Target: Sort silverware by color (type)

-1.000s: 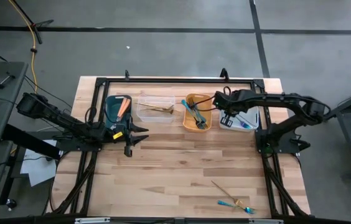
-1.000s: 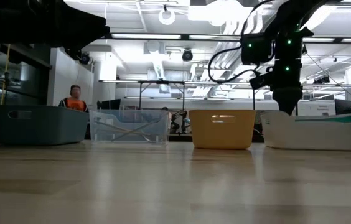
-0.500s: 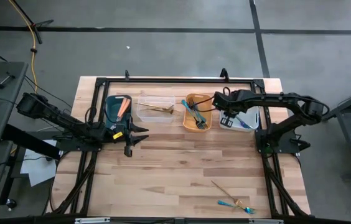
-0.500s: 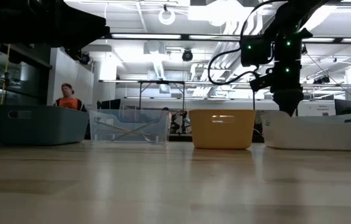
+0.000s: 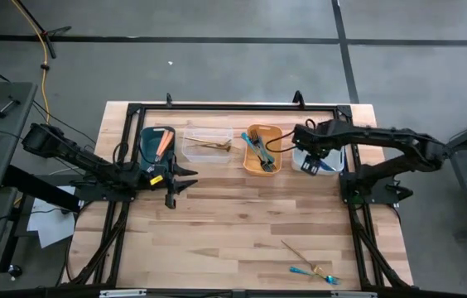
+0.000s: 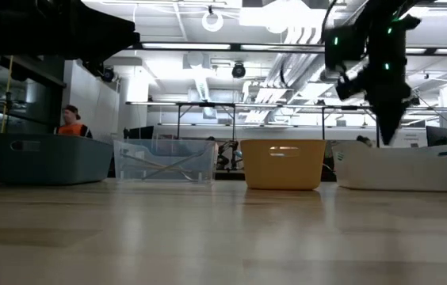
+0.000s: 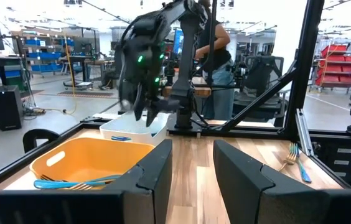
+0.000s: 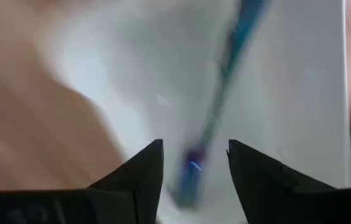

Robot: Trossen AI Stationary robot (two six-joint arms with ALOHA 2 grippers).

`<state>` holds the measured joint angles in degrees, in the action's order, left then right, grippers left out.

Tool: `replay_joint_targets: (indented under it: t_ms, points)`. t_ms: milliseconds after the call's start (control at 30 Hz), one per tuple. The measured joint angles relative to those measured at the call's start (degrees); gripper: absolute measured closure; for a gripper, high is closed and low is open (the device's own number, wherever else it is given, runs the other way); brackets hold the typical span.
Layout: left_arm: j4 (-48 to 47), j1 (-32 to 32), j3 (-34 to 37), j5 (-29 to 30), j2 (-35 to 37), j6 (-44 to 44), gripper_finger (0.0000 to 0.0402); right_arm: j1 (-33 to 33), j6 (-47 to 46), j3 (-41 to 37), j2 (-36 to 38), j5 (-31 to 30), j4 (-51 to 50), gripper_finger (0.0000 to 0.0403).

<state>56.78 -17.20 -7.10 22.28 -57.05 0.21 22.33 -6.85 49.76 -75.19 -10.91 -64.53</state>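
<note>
My right gripper (image 5: 308,163) hangs open over the white bin (image 5: 334,171), above its rim in the low view (image 6: 387,141). A teal-blue utensil (image 8: 216,112) lies on the bin's floor below the open fingers, untouched. My left gripper (image 5: 185,184) waits open, high over the table near the dark teal bin (image 5: 146,153), with nothing between its fingers (image 7: 192,149). More silverware lies on the table at the near right: a gold fork (image 5: 298,251) and a blue utensil (image 5: 306,270).
Four bins stand in a row at the far side. The dark teal bin holds a salmon-orange utensil (image 5: 164,141), the clear bin (image 5: 190,153) a gold one (image 5: 210,146), the orange bin (image 5: 250,168) blue and dark forks (image 5: 258,150). A person (image 6: 71,120) shows beyond the table.
My right gripper has gone a little toward the table's right edge, staying over the white bin. The teal-blue utensil that showed slanting above the bin's rim a second ago has dropped into the bin and no longer shows above it.
</note>
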Motion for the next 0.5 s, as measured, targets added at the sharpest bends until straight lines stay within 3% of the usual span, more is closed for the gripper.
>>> replay_joint_targets:
  t_ms: [133,267,500]
  points:
    - [0.0,0.0,0.0,0.0,0.0,0.0,0.0291,-4.4,-3.0,0.0,7.0,5.5,10.1,0.0226]
    - [0.0,0.0,0.0,0.0,0.0,-0.1,0.0291,-11.5,-4.7,0.0,12.2,8.0,28.1,0.0226]
    - [-0.1,0.0,0.0,0.0,0.0,-1.5,0.0291,-23.2,1.8,0.1,9.5,8.0,60.0,0.0226]
